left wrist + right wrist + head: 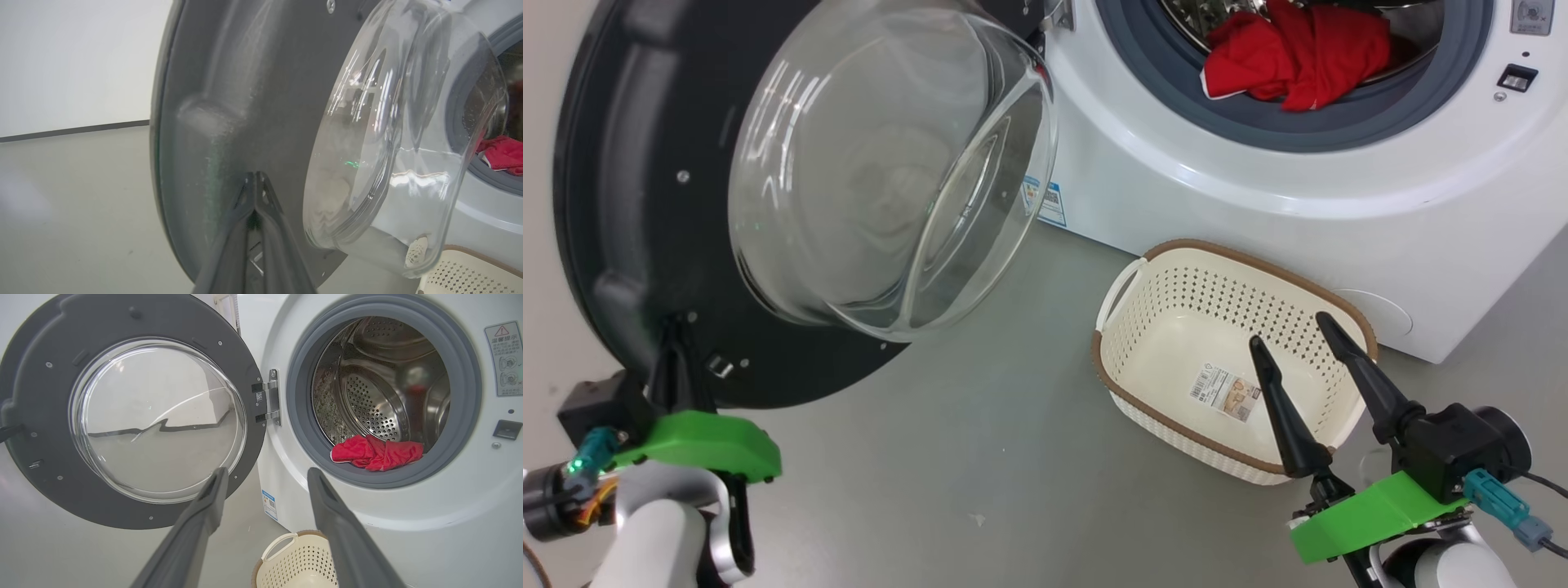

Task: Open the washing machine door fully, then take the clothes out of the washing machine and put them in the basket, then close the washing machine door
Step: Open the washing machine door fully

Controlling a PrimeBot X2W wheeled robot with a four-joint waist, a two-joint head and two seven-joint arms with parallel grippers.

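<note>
The washing machine door [629,204] stands swung wide to the left, its clear glass bowl [882,163] bulging toward me. My left gripper [674,343] is shut, its tips resting against the door's dark inner face [245,81] near the lower edge; in the left wrist view the left gripper [255,177] shows both fingers pressed together. Red clothes [1298,53] lie at the drum's mouth on the grey ring of the washing machine [1258,204]. The cream basket [1217,247] sits on the floor before it. My right gripper [1290,335] hangs open above the basket with nothing between its fingers.
Grey floor [980,457] spreads between the door and the basket. A white wall with a dark skirting line [73,130] runs behind the door. A blue label sticker [1045,200] is on the machine's front, and a latch slot [506,428] sits right of the drum opening.
</note>
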